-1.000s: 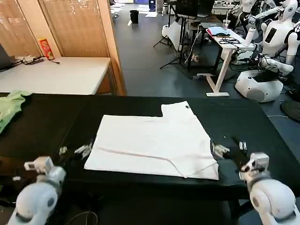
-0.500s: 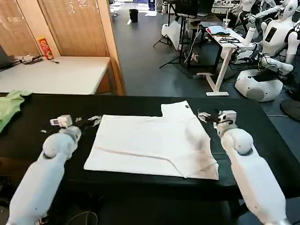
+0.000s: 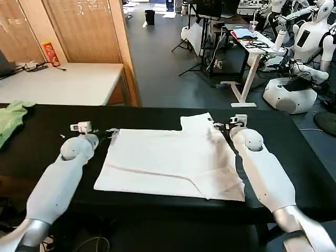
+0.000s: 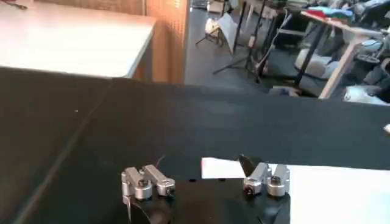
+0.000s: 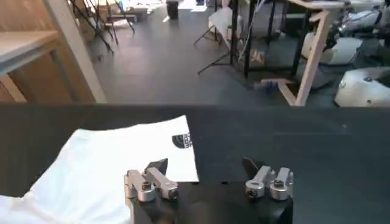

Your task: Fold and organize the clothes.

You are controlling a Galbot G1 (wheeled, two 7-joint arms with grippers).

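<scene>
Two hands are reaching to the far corners of the white T-shirt, which is lying flat and partly folded on the black bench. The left hand is hanging at the shirt's far left corner with its fingers apart. The right hand is sitting by the far right edge, next to the sleeve logo, fingers also spread wide. One light green garment is resting at the bench's left end.
</scene>
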